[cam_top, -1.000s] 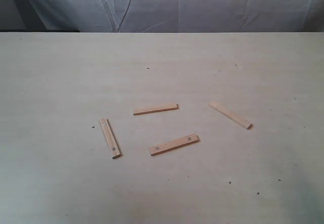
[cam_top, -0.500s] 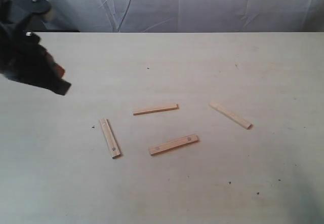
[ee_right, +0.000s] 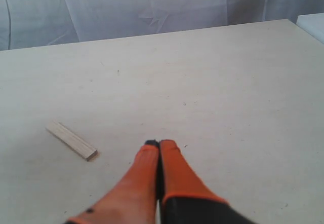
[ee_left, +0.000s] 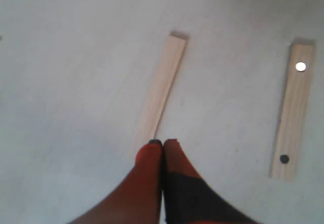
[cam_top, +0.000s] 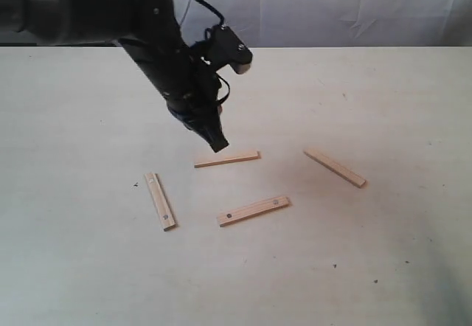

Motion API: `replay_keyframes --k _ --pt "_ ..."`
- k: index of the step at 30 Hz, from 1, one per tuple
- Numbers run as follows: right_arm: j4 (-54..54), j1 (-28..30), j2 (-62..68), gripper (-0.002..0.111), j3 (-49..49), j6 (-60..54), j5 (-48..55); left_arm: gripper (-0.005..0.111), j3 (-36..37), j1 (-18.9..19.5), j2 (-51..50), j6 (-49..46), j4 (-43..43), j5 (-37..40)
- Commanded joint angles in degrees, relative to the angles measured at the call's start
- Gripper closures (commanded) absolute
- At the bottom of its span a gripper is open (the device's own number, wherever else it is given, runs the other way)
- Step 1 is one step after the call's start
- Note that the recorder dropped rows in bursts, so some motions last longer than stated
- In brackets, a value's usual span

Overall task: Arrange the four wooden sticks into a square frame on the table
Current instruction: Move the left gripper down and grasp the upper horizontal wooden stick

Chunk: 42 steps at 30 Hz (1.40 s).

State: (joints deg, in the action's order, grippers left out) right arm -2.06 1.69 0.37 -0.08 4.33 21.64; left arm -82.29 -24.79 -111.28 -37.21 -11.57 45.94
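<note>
Four wooden sticks lie apart on the table (cam_top: 383,105). A plain stick (cam_top: 227,159) sits in the middle, a dotted stick (cam_top: 253,210) in front of it, another dotted stick (cam_top: 160,200) at the left, and a plain stick (cam_top: 335,167) at the right. My left gripper (cam_top: 219,147) hangs shut just over the left part of the middle plain stick. In the left wrist view its tips (ee_left: 162,142) meet at the near end of that stick (ee_left: 161,84), with a dotted stick (ee_left: 293,117) beside it. My right gripper (ee_right: 159,144) is shut and empty, a plain stick (ee_right: 72,140) off to one side. No square frame exists.
A white cloth backdrop (cam_top: 332,9) hangs behind the table's far edge. The left arm (cam_top: 110,9) reaches in from the upper left. Small dark specks (cam_top: 334,265) dot the tabletop near the front.
The left arm entered from the far left and swung right and down; its shut gripper now hovers over the middle plain stick. The sticks have not moved.
</note>
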Motion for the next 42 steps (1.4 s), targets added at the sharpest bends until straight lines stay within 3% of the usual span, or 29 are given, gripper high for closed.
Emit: replay_keyframes --k 1,5,11,13,25,27,32,38,42 --pt "-0.12 0.32 -0.37 0.109 0.08 -0.3 -0.9 0.107 -7.5 -0.44 -7.56 -7.94 -5.89 3.6" --pt "-0.12 0.32 -0.37 0.109 0.08 -0.3 -0.9 0.102 -9.47 -0.44 -11.42 -8.71 -3.0 1.8" --pt "-0.12 0.32 -0.37 0.109 0.08 -0.3 -0.9 0.071 -9.71 -0.44 -13.66 -12.84 -1.31 1.61" --pt "-0.12 0.32 -0.37 0.109 0.08 -0.3 -0.9 0.067 -9.71 -0.44 -14.05 -12.84 -0.73 0.79" --pt "-0.24 0.32 -0.37 0.109 0.08 -0.3 -0.62 0.068 -9.79 -0.44 -17.46 -12.84 0.21 -0.13" --pt "-0.24 0.32 -0.37 0.109 0.08 -0.3 -0.62 0.075 -9.79 -0.44 -17.59 -12.96 0.24 -0.13" --pt "-0.24 0.32 -0.37 0.109 0.08 -0.3 -0.62 0.107 -10.33 -0.46 -17.24 -12.96 -0.92 0.88" --pt "-0.24 0.32 -0.37 0.109 0.08 -0.3 -0.62 0.107 -17.05 -3.44 -16.77 -8.06 -2.98 3.15" --pt "-0.24 0.32 -0.37 0.109 0.08 -0.3 -0.62 0.107 -20.15 -7.32 -16.93 -3.46 -2.98 -0.51"
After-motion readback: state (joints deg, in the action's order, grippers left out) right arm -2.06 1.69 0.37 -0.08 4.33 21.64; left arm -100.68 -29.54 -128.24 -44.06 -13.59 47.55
